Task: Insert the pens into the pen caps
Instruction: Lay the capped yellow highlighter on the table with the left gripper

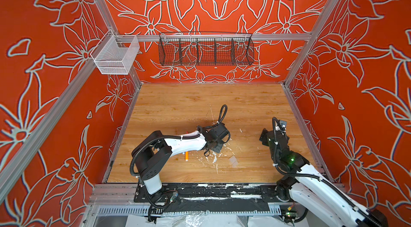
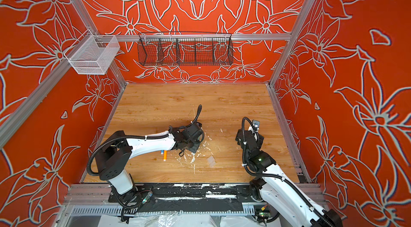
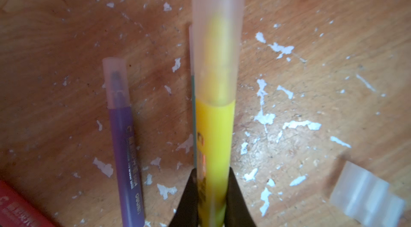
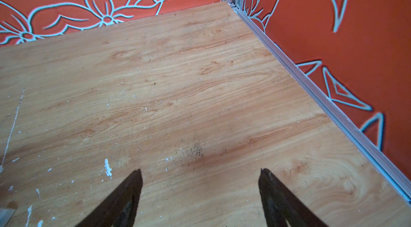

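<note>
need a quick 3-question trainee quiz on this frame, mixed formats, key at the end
1. True or false: the right gripper is open, with nothing between its jaws.
2. Which pen is the left gripper shut on? A blue, B yellow, C orange.
3. Fill the gap: the slim purple marker pen lying on the wooden table has its clear plastic cap ___ (on or off).

Key:
1. True.
2. B, the slim yellow marker pen.
3. On.
</note>
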